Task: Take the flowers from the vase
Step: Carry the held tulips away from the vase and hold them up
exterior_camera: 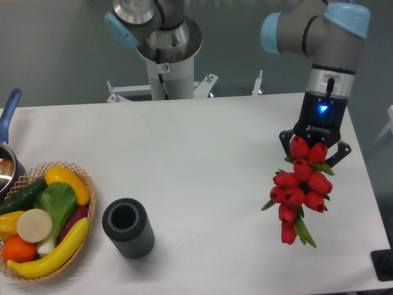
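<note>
flowers (300,189) hang just below end effector (314,149) | clamped on bunch | vase (128,227) well apart

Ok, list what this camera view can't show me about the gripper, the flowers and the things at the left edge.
- Gripper: the flowers cover its fingertips, so where it pinches the stems is hidden.
- Vase: the inside is a dark hole, its contents unreadable.
- Pot at the left: cut off by the frame edge.
- Basket: the lower produce is hidden under the pieces on top.
</note>
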### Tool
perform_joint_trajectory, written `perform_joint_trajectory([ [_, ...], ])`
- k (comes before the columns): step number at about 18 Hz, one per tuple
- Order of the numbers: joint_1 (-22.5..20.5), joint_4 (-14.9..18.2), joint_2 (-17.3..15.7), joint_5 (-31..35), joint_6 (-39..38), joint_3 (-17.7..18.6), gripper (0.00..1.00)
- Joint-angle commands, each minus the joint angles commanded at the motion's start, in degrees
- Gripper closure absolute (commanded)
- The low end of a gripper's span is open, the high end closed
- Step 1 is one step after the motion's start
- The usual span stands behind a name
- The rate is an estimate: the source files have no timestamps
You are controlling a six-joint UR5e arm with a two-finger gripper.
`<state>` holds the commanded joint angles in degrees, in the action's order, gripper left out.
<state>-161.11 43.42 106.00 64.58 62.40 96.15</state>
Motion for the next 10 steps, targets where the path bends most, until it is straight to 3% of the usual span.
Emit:
perform_joint_trajectory([
  [2, 1.58, 1.75, 0.00, 5.78, 0.96, 1.31, 0.88],
  [5, 5.36, 5.88, -0.09, 16.07, 8.25, 1.94, 0.88],
  [10, 7.03, 7.47, 0.70, 20.49, 8.88, 1.50, 0.89],
])
